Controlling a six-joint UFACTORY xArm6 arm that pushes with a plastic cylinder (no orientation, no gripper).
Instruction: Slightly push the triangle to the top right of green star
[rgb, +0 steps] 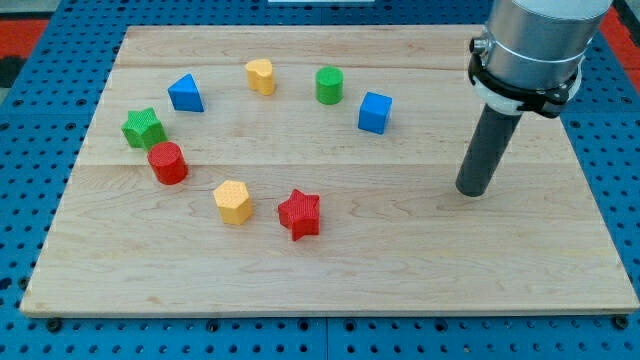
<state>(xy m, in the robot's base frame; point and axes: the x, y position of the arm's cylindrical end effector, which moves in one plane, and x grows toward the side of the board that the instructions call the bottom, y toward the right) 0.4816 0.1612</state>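
Observation:
The blue triangle (186, 93) lies at the upper left of the wooden board (330, 270). The green star (144, 128) sits just below and to the left of it, a small gap apart. My tip (473, 192) rests on the board at the right side, far from both blocks, with several other blocks between.
A red cylinder (168, 163) touches the green star's lower right. A yellow heart (261, 76), green cylinder (329, 85) and blue cube (375, 112) line the top. A yellow hexagon (234, 201) and red star (300, 213) lie lower middle.

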